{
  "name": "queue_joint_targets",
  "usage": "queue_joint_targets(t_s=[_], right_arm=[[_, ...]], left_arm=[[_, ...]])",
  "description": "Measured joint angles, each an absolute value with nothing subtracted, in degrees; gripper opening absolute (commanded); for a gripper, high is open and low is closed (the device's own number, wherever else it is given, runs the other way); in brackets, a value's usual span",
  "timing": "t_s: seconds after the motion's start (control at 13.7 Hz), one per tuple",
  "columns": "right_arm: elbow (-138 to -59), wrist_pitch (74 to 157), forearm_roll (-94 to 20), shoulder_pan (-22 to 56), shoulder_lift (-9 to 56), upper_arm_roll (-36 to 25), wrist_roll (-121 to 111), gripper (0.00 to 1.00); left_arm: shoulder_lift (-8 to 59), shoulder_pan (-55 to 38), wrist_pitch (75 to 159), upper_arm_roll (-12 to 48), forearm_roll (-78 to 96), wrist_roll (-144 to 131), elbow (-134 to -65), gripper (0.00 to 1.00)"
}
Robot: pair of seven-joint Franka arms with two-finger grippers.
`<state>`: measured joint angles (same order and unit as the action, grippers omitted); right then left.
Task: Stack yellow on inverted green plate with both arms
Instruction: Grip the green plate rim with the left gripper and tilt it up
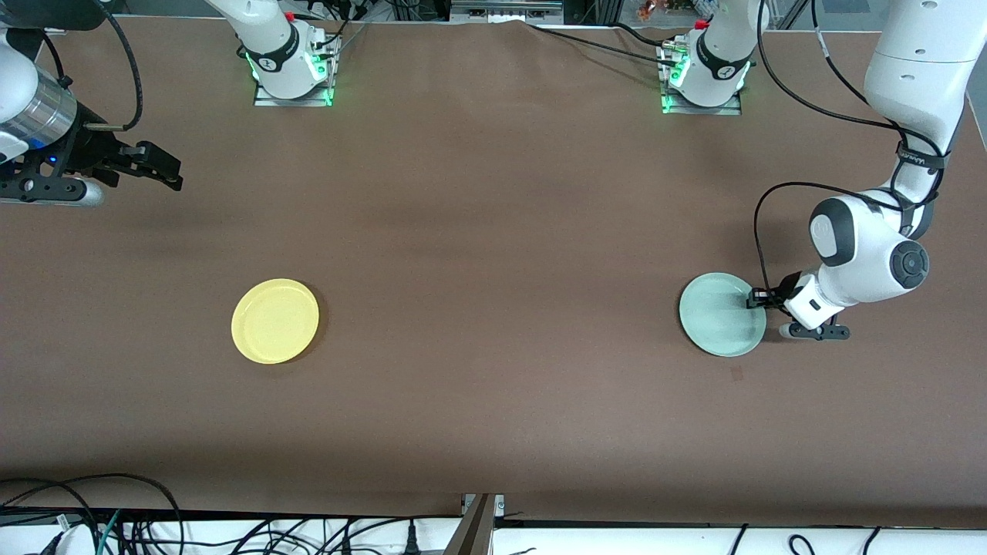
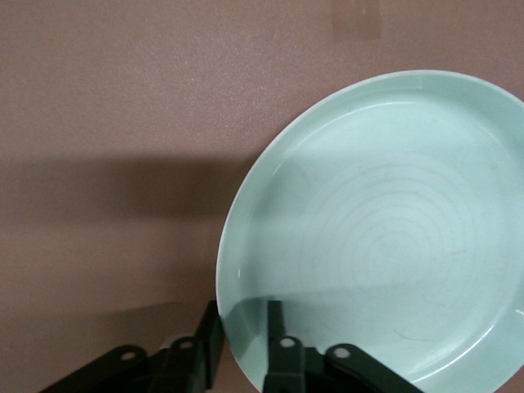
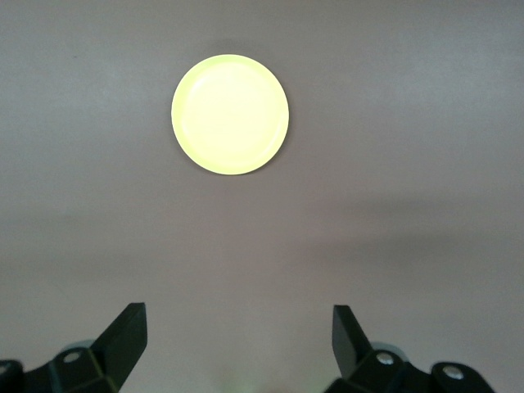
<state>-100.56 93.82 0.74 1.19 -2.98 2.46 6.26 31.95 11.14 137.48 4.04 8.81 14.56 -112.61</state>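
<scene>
At the left arm's end of the desk [image 1: 493, 231], the green plate [image 1: 721, 316] is lying rim-up, the left end effector [image 1: 758, 298] grasping its rim. The yellow plate [image 1: 275, 321] is sitting well apart toward the right arm's end; the right end effector [image 1: 158, 171] is hovering released, waiting.

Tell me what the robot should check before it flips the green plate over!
1. Left gripper straddles the green plate rim, one finger inside, one outside: ok.
2. Fingers squeezed tight on the rim: cannot tell.
3. Green plate is right side up, not yet flipped: ok.
4. Yellow plate lies flat toward the right arm's end of the table, untouched: ok.
5. Right gripper waits open, up in the air: ok.
</scene>
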Motion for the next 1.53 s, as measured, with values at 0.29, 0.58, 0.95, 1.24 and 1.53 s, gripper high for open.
queue_joint_targets(t_s=[0.29,0.58,0.95,1.24,1.53], right_arm=[[-100.56,93.82,0.80,1.17,-2.87,2.41,6.26,1.00],[-100.41,93.84,0.81,1.14,-2.66,2.30,6.26,1.00],[-99.57,93.84,0.82,1.14,-2.20,2.25,6.25,1.00],[-99.54,93.84,0.82,1.18,-2.10,2.30,6.25,1.00],[-99.54,93.84,0.82,1.19,-2.08,2.31,6.25,1.00]], left_arm=[[31.55,10.91,137.66,4.27,8.81,14.98,-112.46,0.00],[31.22,7.62,137.80,5.41,8.81,14.92,-108.87,0.00],[31.12,0.63,137.80,6.11,7.16,14.55,-100.67,0.00],[31.25,-5.79,137.80,6.21,-6.53,6.42,-94.91,0.00],[32.77,-13.05,137.78,6.22,-28.31,-6.16,-89.83,0.00]])
